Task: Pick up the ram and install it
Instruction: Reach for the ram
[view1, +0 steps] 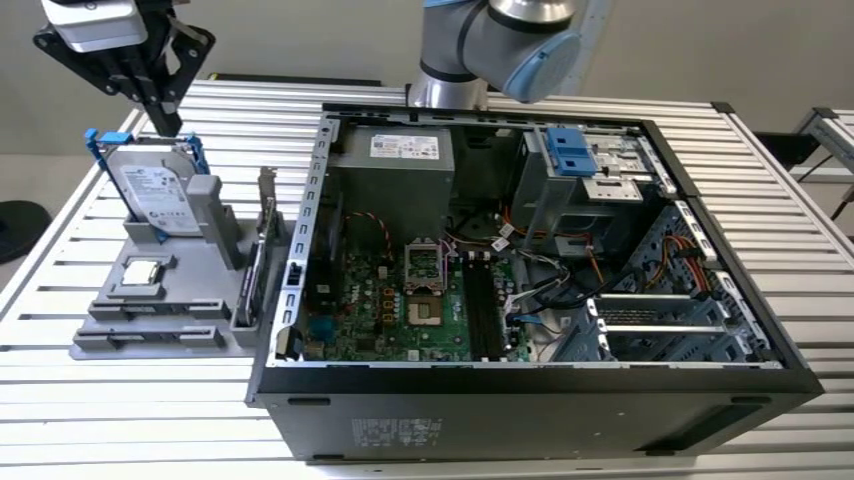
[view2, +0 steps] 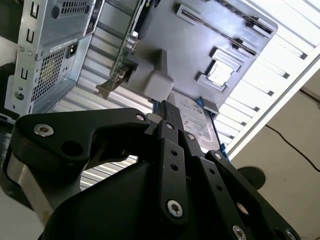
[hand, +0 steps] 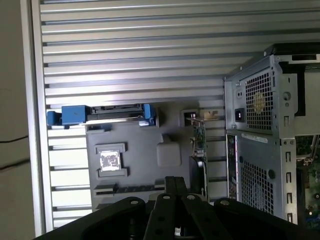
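My gripper (view1: 168, 122) hangs above the far end of the grey parts holder (view1: 200, 330), over the upright hard drive (view1: 155, 196). Its black fingers (hand: 175, 184) press together with nothing between them. The ram looks like the thin dark strip (hand: 131, 189) standing on edge in the long slot at the holder's near end, also seen in the second wrist view as a dark strip (view2: 222, 20). It sits well away from the gripper (view2: 167, 109). On the exterior view's right stands the open computer case (view1: 315, 230), with its black memory slots (view1: 481, 300) on the green motherboard.
A card with a metal bracket (view1: 262, 240) stands on edge between the holder and the case wall. A small square chip (view1: 143, 272) rests in the holder's middle. The arm's base (view1: 461, 60) rises behind the case. Everything rests on a slatted metal table (view1: 134, 400).
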